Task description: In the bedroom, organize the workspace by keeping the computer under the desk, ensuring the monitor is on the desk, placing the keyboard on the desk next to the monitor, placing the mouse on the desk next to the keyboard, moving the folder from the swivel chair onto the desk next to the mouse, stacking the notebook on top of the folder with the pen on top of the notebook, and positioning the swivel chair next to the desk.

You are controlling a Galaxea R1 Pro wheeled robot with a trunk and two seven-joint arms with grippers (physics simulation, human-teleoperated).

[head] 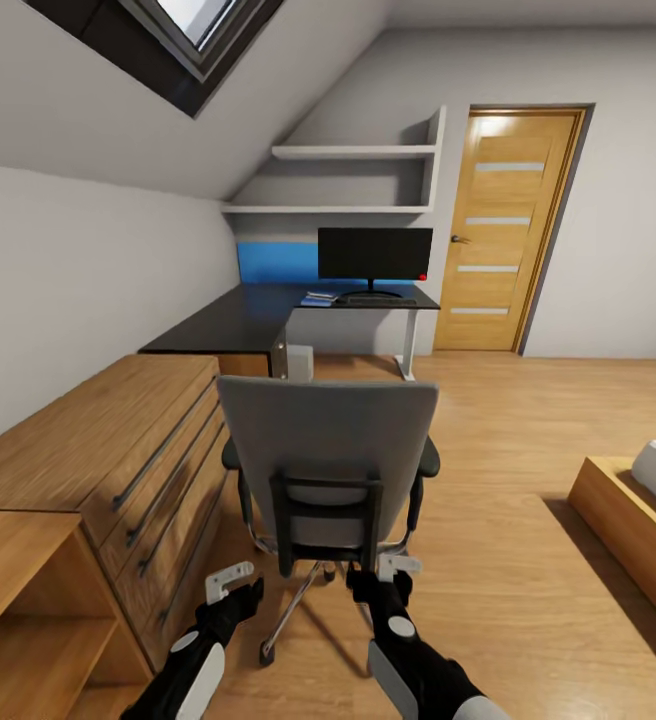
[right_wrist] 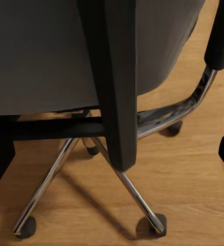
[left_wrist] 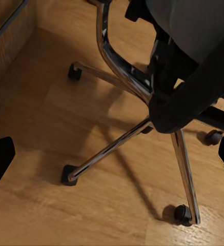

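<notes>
The grey swivel chair stands just in front of me with its back toward me, and its seat is hidden. My left gripper and right gripper hover open, low behind its backrest. Its chrome star base and black back bar fill the wrist views. Across the room stands the black L-shaped desk. On it are the monitor, the keyboard and a thin blue item that looks like the folder. The grey computer sits under the desk. Mouse, notebook and pen are too small to make out.
A long wooden chest of drawers and a low wooden shelf line the left wall close to the chair. A wooden bed frame sits at the right. The door is at the back. Open floor lies right of the chair.
</notes>
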